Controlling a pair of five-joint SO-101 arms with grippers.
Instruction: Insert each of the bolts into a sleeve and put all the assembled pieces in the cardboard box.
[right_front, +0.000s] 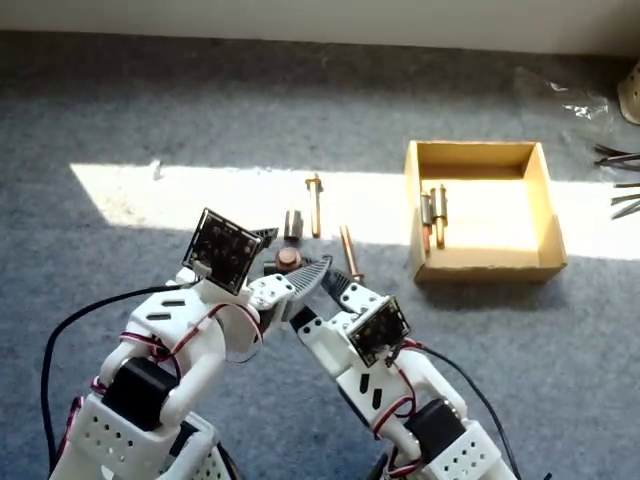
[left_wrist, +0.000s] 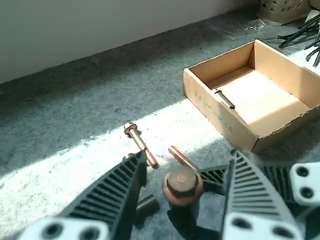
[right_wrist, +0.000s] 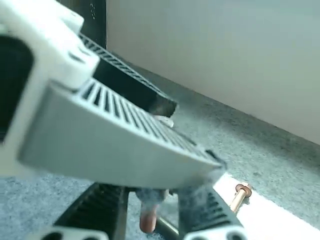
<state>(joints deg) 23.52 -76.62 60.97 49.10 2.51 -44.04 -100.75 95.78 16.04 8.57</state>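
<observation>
An upright sleeve with a copper-headed bolt (left_wrist: 182, 186) in it stands between the two arms. My left gripper (left_wrist: 187, 165) is open, its fingers apart on either side of the bolt head and not touching it. My right gripper (right_wrist: 150, 210) is shut on the same piece (right_wrist: 148, 217) lower down, reaching in from the box side (right_front: 318, 272). Two loose bolts (right_front: 314, 205) (right_front: 350, 252) and a dark sleeve (right_front: 293, 224) lie on the carpet just beyond. The cardboard box (right_front: 547, 200) sits to the right with assembled pieces (right_front: 432, 215) inside along its left wall.
Grey carpet with a sunlit band across the middle. A wall runs along the far side. Dark cable ties (right_front: 620, 190) and a plastic bag (right_front: 560, 95) lie right of and behind the box. The left gripper's finger (right_wrist: 115, 135) crosses close in front of the right wrist camera.
</observation>
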